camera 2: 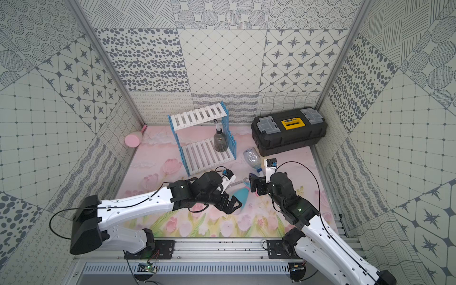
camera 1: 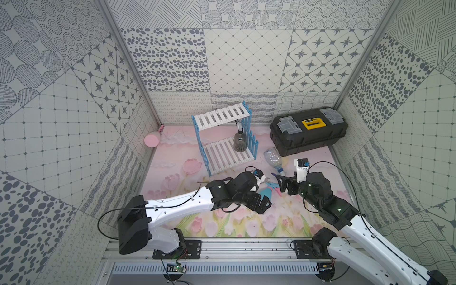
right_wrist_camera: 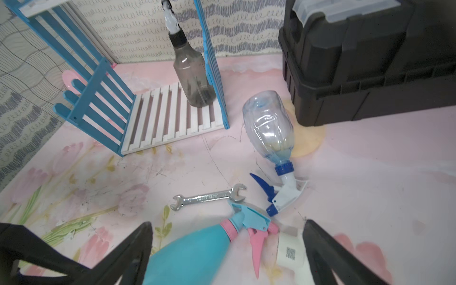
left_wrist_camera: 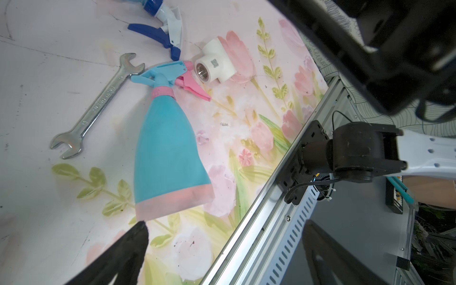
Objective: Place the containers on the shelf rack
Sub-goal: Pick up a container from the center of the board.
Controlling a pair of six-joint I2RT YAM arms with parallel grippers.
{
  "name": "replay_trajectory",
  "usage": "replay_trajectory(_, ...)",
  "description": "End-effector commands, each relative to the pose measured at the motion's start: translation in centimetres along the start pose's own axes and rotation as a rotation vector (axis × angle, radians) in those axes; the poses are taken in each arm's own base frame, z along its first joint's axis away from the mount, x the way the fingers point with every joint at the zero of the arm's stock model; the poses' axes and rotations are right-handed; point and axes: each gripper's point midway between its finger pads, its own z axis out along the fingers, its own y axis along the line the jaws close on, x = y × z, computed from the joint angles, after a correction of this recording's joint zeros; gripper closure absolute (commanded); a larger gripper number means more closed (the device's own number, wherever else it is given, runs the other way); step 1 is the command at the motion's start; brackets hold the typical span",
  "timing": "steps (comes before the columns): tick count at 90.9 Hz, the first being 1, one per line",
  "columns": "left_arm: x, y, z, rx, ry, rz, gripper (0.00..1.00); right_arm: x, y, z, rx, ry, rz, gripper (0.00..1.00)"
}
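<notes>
- Teal cone-shaped plastic spray bottle with pink base (left_wrist_camera: 170, 148): lies on its side on the pink tulip-printed tabletop (camera 1: 172, 180), near the front edge, between the two arms. Its trigger head lies beside a steel open-ended wrench (left_wrist_camera: 98, 106) and a white plastic pipe fitting (left_wrist_camera: 217, 64).
- Left end effector (left_wrist_camera: 224, 223): fingers spread wide and holding nothing. Its fingertips are well above the tabletop.
- Right end effector (right_wrist_camera: 228, 223): likewise spread and empty, hovering over the bottle's pink collar and trigger. The fitting also lies well below its fingers.
- Handling, as a judgement: the bottle is a hollow, thin-walled shell and probably light, though the opaque wall hides any contents. A squeeze on the smooth taper could slide toward the narrow end, and the round body can roll. The best hold looks to be across the narrow upper body just below the collar. The trigger looks flimsy and is better left alone.
- Clear ribbed plastic spray bottle with blue collar (right_wrist_camera: 269, 128): on its side between the rack and a black plastic toolbox (camera 1: 308, 130). It looks nearly empty and easily dented, so the stiff collar seems the safer hold.
- Smoky dark translucent spray bottle (right_wrist_camera: 192, 74): upright on the lower shelf of the white-slatted, blue-fenced shelf rack (right_wrist_camera: 172, 118), against one fence side.
- Cream-pink cone-shaped spray bottle (camera 1: 151, 140): on its side in a far corner, well apart from both arms.
</notes>
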Motion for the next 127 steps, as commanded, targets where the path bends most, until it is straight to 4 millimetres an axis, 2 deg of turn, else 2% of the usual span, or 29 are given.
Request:
replay_trajectory(1, -0.5, 0.2, 3.0, -0.067, 0.043, -0.053, 0.01, 0.7, -1.2, 0.0, 0.061, 0.013, 0.018, 0.03)
replay_trajectory(8, 0.0, 1.4, 3.8, -0.147, 0.082, -0.055, 0.01, 1.1, -1.4, 0.3, 0.074, 0.025, 0.008, 0.03)
replay_trajectory(17, 1.0, 3.6, 3.9, -0.26, 0.12, -0.044, 0.01, 1.6, -1.3, 0.7, 0.069, 0.045, 0.004, 0.03)
replay_trajectory(32, 0.9, 4.5, 4.7, -0.312, 0.132, 0.0, 0.01, 2.7, -1.5, 1.2, 0.071, 0.066, 0.008, 0.03)
replay_trajectory(49, 1.9, 6.4, 6.8, -0.391, 0.195, 0.042, 0.01, 2.8, -1.8, 1.1, 0.077, 0.054, 0.017, 0.03)
replay_trajectory(58, 2.4, 6.7, 7.6, -0.407, 0.239, 0.049, 0.01, 2.4, -1.8, 0.8, 0.078, 0.035, 0.018, 0.03)
replay_trajectory(70, 4.0, 7.5, 8.3, -0.419, 0.296, 0.061, 0.01, 2.0, -2.0, 0.5, 0.085, 0.016, 0.016, 0.03)
replay_trajectory(88, 6.3, 7.6, 9.5, -0.379, 0.382, 0.048, 0.01, 2.2, -2.1, 0.5, 0.09, 0.02, 0.028, 0.03)
replay_trajectory(104, 7.0, 7.5, 10.1, -0.36, 0.412, 0.057, 0.02, 2.1, -2.0, 0.4, 0.079, 0.014, 0.042, 0.03)
replay_trajectory(108, 7.0, 7.5, 10.2, -0.356, 0.415, 0.059, 0.03, 3.0, -2.3, 0.6, 0.085, 0.03, 0.043, 0.03)
replay_trajectory(127, 7.1, 7.4, 10.6, -0.346, 0.415, 0.065, 0.15, 3.0, -2.5, 0.4, 0.092, 0.017, 0.049, 0.03)
